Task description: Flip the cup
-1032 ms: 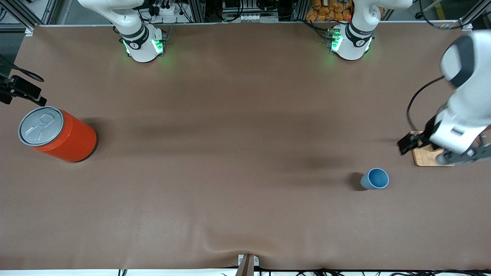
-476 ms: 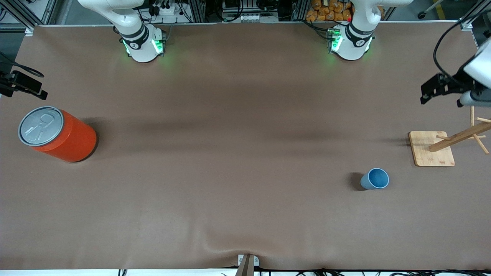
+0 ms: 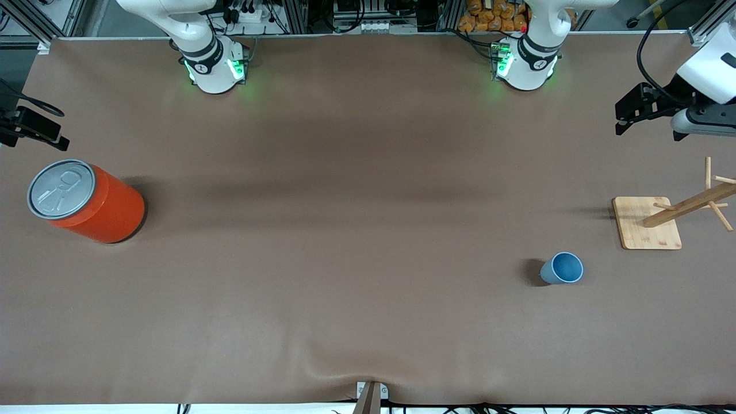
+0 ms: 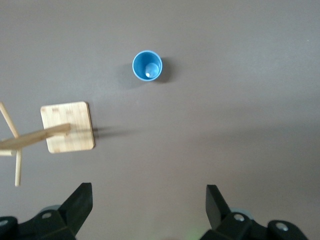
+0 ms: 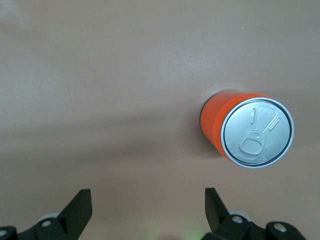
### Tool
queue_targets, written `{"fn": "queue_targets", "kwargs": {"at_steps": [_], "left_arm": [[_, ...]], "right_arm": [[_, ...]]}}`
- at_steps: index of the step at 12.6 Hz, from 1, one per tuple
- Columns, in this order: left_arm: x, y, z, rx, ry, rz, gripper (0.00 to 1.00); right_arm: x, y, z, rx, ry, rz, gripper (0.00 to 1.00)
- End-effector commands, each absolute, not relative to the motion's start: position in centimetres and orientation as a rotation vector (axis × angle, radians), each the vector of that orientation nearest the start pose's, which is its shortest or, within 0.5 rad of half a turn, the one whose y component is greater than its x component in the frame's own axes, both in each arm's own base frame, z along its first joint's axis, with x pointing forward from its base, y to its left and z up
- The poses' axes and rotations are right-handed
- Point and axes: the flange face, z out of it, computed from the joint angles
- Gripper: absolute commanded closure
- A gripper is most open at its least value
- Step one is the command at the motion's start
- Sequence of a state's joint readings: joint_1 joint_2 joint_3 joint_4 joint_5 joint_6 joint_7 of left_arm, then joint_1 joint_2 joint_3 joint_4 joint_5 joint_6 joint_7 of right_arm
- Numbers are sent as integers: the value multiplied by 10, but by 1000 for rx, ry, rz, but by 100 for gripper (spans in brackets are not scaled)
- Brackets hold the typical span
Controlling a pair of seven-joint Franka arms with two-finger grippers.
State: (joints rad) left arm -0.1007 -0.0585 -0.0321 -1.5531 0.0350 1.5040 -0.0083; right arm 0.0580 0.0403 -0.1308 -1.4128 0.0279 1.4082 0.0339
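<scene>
The cup (image 3: 562,268) is small and light blue, standing upright with its darker blue inside showing, toward the left arm's end of the table. In the left wrist view the cup (image 4: 147,65) lies well apart from my left gripper (image 4: 148,189). That gripper hangs high over bare table, open and empty. My right gripper (image 5: 147,192) is also open and empty. It hangs high over the right arm's end of the table, beside the orange can (image 5: 247,131).
A wooden peg stand on a square base (image 3: 647,222) sits near the cup, a little farther from the front camera, and its base (image 4: 68,126) shows in the left wrist view too. The large orange can (image 3: 86,201) with a grey pull-tab lid stands at the right arm's end.
The left arm has swung up and away from over the wooden stand, toward the robots' side of the table. The cup, the can and the right arm have stayed put.
</scene>
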Motion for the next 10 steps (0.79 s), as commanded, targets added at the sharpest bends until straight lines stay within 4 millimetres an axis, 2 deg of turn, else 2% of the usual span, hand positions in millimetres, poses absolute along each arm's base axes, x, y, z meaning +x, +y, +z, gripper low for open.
{"fn": "queue_targets", "kwargs": {"at_steps": [1, 4, 7, 10], "left_arm": [[528, -64, 664, -3095, 141, 11, 0], [527, -67, 662, -3123, 135, 29, 0], [525, -72, 660, -3132, 45, 54, 0], [526, -66, 654, -3126, 47, 89, 0]], "right_arm": [[549, -35, 668, -3126, 142, 52, 0], [549, -35, 668, -3123, 144, 52, 0], [549, -38, 667, -3120, 153, 51, 0], [550, -35, 667, -3119, 143, 47, 0]]}}
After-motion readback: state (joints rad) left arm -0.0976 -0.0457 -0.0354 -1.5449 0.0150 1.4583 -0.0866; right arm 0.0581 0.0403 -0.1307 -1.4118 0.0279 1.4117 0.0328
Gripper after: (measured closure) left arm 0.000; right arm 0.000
